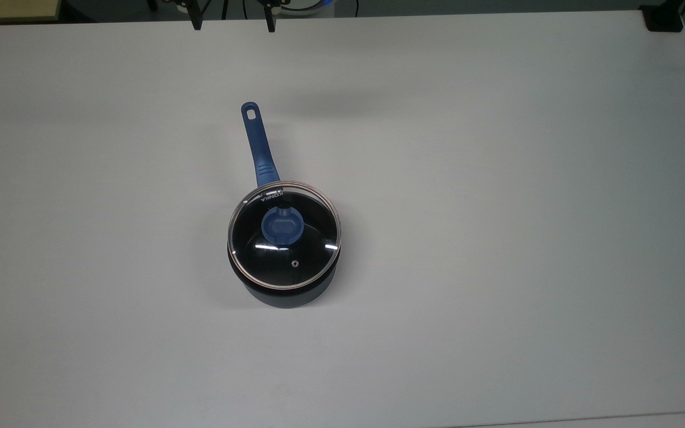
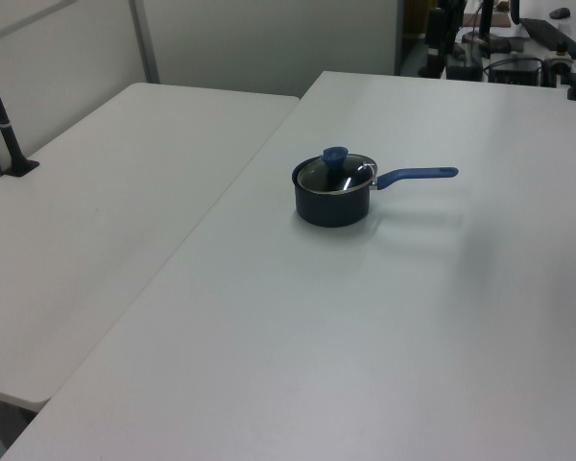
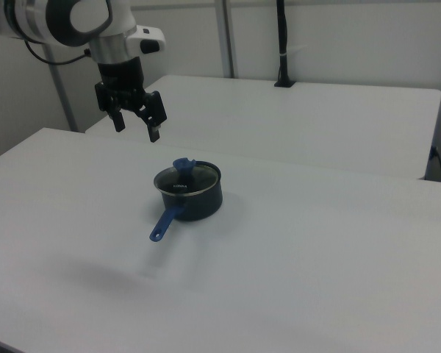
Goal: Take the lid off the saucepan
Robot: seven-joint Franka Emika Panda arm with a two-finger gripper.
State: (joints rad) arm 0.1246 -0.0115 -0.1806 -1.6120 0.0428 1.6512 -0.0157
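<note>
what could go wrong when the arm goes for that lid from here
The gripper hangs open, high and off to the right view's left of the knob, so a slightly off descent could strike the glass lid. The saucepan sits free on the smooth table, so a sideways nudge might slide it or swing its handle.

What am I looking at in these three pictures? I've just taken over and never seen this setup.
It is one moment seen by three cameras. The top view looks straight down on a white table. The left view and right view look across it from opposite sides.

On the table stands a saucepan with a long blue handle. A glass lid sits on it, with a blue knob at its centre.

In the right view you see the robot arm. Its gripper hangs in the air, up and to the right view's left of the pan, fingers open. It holds nothing, so the lid is not yet off.
</note>
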